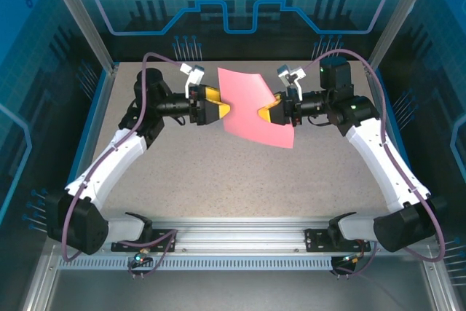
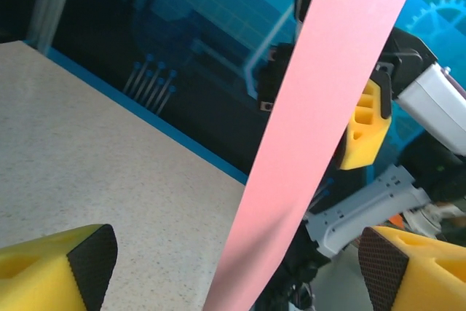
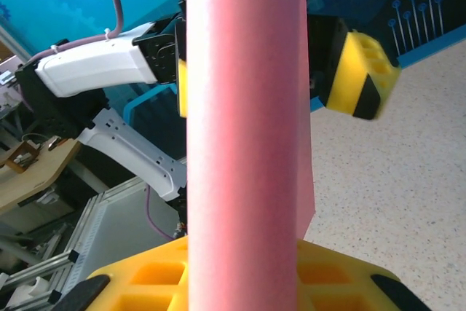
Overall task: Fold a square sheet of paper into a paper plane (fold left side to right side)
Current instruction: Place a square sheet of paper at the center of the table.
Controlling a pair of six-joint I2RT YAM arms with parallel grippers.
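One sheet (image 1: 247, 100) edge, hidden inside right gripper (image 1: 262, 113)

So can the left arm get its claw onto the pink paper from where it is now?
Probably yes. The left claw stands open right beside the pink sheet, which the right claw holds up off the table, and nothing sits between them.

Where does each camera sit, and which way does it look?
Top: high behind the arms, looking down at the table; both arms, left claw, right claw show.
Left wrist: on left arm, facing the pink paper and right claw; own open fingers below.
Right wrist: on right arm, facing the left claw; own fingers pinch the paper.
All share the paper.
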